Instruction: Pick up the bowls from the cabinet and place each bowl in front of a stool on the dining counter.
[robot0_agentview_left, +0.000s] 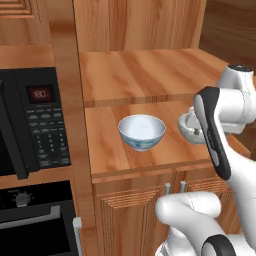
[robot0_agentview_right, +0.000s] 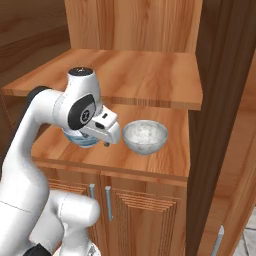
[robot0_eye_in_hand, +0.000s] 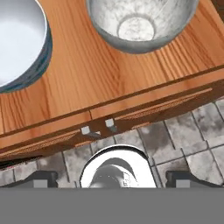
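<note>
Orange wood shelf, both bowls still on it, nothing lifted.
Left base: glossy blue-patterned bowl sits mid-shelf in the cabinet. Right base: speckled grey bowl beside your gripper. Hand view: fingertips spread wide, holding nothing; both rims within reach.

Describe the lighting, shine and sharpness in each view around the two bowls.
Left base view: even, soft light, the blue-patterned bowl bright inside, edges slightly soft, the arm hiding most of the grey bowl. Right base view: a faint shadow under the upper shelf, the grey bowl dull and speckled, without glare. Hand view: both bowls cropped at the top edge, the wood grain sharp, the claw fingertips dark at the bottom.
</note>
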